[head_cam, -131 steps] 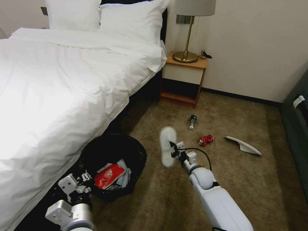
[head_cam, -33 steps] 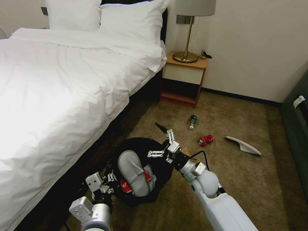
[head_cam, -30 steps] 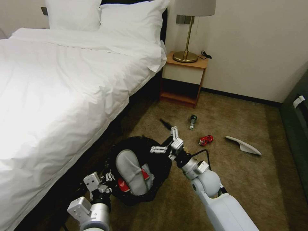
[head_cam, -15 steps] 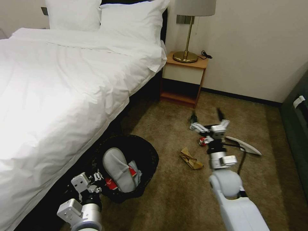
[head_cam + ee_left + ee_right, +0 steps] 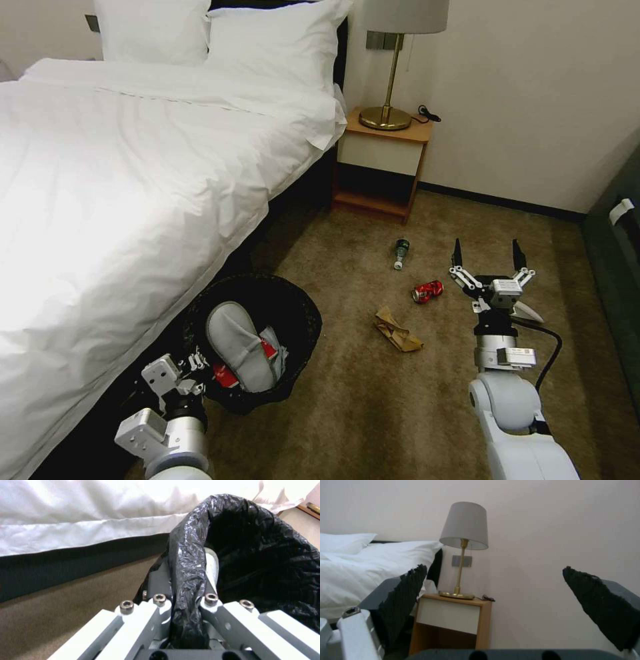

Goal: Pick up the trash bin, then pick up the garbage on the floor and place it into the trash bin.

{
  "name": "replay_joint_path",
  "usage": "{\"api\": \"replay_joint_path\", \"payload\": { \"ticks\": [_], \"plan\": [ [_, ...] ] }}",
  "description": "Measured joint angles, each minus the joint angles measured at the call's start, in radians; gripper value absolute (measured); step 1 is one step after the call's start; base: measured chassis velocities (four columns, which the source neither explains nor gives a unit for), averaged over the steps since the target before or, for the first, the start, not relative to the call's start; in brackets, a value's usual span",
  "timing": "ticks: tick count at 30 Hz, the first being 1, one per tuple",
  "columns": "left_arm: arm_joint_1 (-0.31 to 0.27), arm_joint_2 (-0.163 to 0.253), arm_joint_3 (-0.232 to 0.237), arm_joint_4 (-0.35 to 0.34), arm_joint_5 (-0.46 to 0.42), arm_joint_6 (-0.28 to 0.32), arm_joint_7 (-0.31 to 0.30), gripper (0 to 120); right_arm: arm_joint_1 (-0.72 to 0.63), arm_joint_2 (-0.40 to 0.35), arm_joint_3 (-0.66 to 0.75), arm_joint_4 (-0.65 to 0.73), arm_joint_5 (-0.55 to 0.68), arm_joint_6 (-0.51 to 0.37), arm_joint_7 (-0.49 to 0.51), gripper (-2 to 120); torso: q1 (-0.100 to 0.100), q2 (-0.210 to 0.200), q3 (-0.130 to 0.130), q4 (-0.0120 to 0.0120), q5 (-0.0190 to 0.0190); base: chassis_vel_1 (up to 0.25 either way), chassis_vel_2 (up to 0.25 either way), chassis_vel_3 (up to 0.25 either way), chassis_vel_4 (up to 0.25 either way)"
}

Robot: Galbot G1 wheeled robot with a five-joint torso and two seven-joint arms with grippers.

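The trash bin (image 5: 301, 312), lined with a black bag, stands tilted beside the bed with a white slipper (image 5: 239, 345) and red wrappers inside. My left gripper (image 5: 195, 368) is shut on its near rim; the left wrist view shows the bag-covered rim (image 5: 188, 562) pinched in my left gripper (image 5: 185, 601). My right gripper (image 5: 487, 255) is open and empty, pointing up above the carpet to the right of the crushed red can (image 5: 427, 291). A green bottle (image 5: 400, 253) and a brown paper bag (image 5: 397, 329) lie on the floor. Another white slipper (image 5: 531, 311) lies partly hidden behind the right gripper.
The bed (image 5: 133, 167) fills the left side. A nightstand (image 5: 383, 167) with a brass lamp (image 5: 387, 100) stands at the back wall; the right wrist view has the lamp (image 5: 464, 530) between the black fingertips (image 5: 410, 585). A dark cabinet (image 5: 617, 267) borders the right.
The right gripper let the slipper go into the bin, then swung right, open and empty, to beside the red can. The left arm drew the bin back toward the bed.
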Motion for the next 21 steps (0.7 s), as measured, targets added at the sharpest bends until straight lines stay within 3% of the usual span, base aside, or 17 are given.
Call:
{"api": "replay_joint_path", "payload": {
  "ticks": [21],
  "plan": [
    [0.005, 0.007, -0.010, 0.008, 0.010, -0.018, 0.005, 4, -0.007, 0.007, -0.012, -0.001, -0.004, 0.003, -0.003, 100, 0.000, 0.000, 0.000, 0.0001, -0.0001, -0.014, -0.015, -0.016, -0.015]
  ]
}}
